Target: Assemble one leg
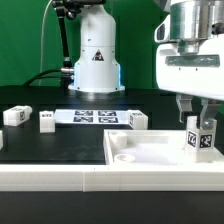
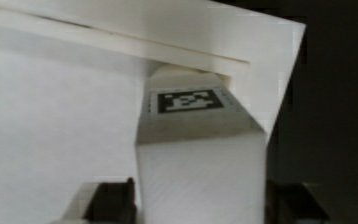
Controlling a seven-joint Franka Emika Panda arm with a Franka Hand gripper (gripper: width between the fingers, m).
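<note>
My gripper (image 1: 198, 122) is opening around a white leg (image 1: 200, 139) with black-and-white tags on its faces. The leg stands upright on the right end of the large flat white tabletop (image 1: 150, 152) in the exterior view. In the wrist view the leg (image 2: 194, 140) runs between my two dark fingers (image 2: 108, 202), its tag facing the camera, with the tabletop (image 2: 51, 110) behind it. Three more legs (image 1: 15, 116) (image 1: 46, 120) (image 1: 137, 119) lie on the black table.
The marker board (image 1: 95, 117) lies flat in front of the robot base (image 1: 95, 55). A white raised rail (image 1: 60, 184) runs along the table's front edge. A round socket (image 1: 124, 157) shows in the tabletop's near left corner.
</note>
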